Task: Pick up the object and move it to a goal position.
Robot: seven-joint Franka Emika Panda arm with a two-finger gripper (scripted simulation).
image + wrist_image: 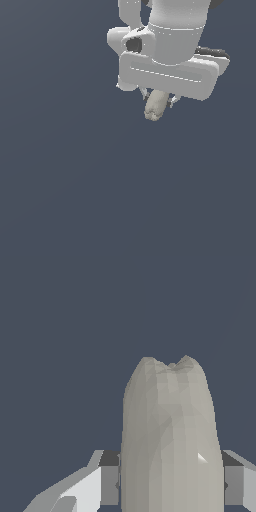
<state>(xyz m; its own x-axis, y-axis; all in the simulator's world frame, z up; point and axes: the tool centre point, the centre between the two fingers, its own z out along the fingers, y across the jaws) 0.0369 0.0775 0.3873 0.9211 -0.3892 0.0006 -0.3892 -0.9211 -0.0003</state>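
Beige-grey, matte — 1 object [170, 441] clamped between the 2 fingers [107, 483] of 1 white tool [159, 100].

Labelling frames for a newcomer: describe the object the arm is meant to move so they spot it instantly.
In the exterior view, find the big white robot arm at the top. Just below its wide white block sits the claw, and the object pokes down from between its fingers. It is a small beige-grey matte lump with a rounded end, far narrower than the white hardware, the only beige-grey thing against the plain dark background.
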